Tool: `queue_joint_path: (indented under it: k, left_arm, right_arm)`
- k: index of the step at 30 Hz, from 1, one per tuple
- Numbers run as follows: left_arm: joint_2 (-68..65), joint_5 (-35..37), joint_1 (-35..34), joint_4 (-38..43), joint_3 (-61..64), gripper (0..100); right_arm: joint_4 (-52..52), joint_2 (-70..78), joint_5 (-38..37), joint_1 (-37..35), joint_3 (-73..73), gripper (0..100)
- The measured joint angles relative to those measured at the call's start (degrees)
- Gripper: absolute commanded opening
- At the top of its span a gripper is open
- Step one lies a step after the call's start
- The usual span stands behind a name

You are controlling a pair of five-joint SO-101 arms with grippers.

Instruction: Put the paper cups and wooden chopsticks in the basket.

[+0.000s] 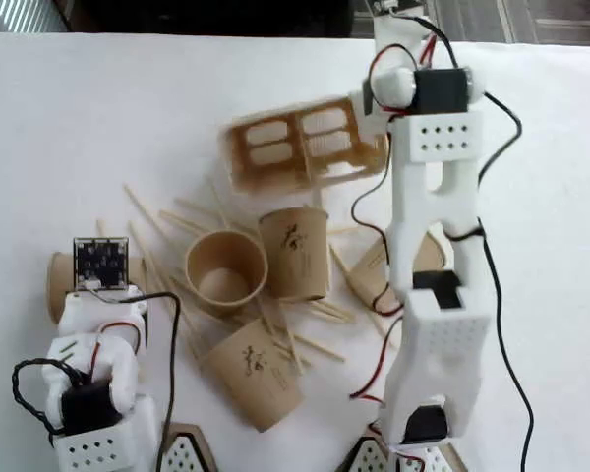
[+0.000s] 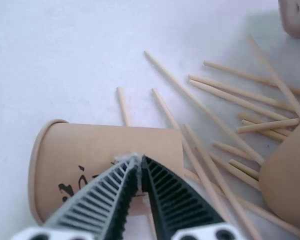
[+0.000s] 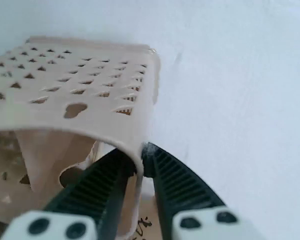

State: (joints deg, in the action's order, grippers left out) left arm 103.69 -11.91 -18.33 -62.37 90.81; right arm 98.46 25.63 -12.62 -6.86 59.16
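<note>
Right claw pinches tilted basket (cups alongside).

A big white surface fills almost the whole high view. It is flat and plain, the same white all over. Up close it looks a little bumpy, like paper or cloth, with soft grey shadows on it here and there. Past its far edge there is a dark strip. In one far corner sits a pale patch with thin slanted stripes. In the other far corner is a grey part with straight lines across it.
</note>
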Motion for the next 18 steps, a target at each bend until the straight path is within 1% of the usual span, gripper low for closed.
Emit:
queue_joint_path:
  k: [5,8,12,18]
  left_arm:
    - [0.0,0.0,0.0,0.0,0.0,4]
    - [0.0,0.0,0.0,0.0,0.0,4]
    - [0.0,0.0,0.0,0.0,0.0,4]
    - [0.0,0.0,0.0,0.0,0.0,4]
  right_arm:
    - [0.0,-9.7,0.0,-0.2,-12.2,1.9]
    - [0.0,-12.3,0.0,1.1,-14.9,1.9]
    - [0.0,-12.4,0.1,3.6,-15.1,1.9]
    - [-2.6,-6.2,1.7,4.7,-15.1,1.9]
